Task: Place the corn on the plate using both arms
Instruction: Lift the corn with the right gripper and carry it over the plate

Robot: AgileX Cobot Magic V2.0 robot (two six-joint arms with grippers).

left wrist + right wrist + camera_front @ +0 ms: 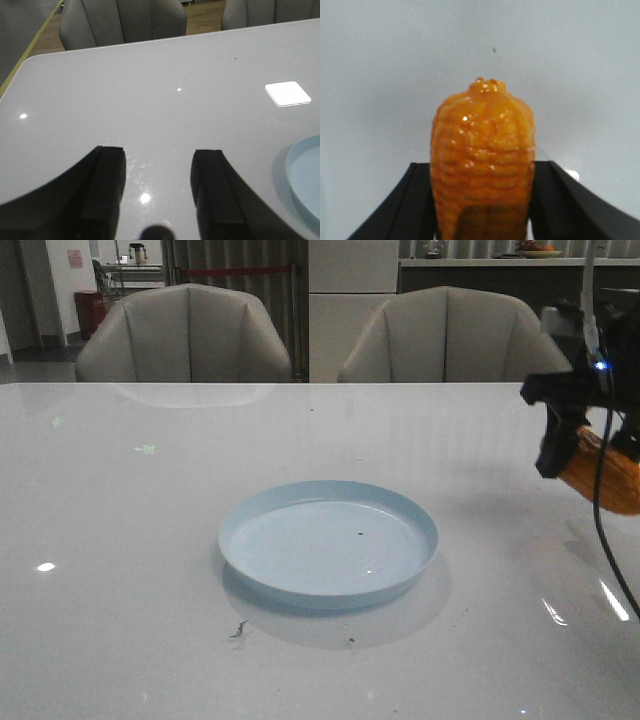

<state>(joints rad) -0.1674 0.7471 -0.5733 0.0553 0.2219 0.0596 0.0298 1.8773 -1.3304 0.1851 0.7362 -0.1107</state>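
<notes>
Right jaws clamp corn | left jaws spread, holding nothing | plate mid-table, two chairs behind

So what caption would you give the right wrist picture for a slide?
Right gripper clamped on the orange corn, held above the bare white table.

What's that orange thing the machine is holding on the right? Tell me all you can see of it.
It is the corn, an orange husked cob with rows of glossy, plastic-looking kernels and a small nub at its tapered tip. The right gripper holds it, black jaws pressed against both sides. In the front view it hangs tilted above the white table, right of the pale blue plate, partly hidden by the gripper and a cable.
</notes>
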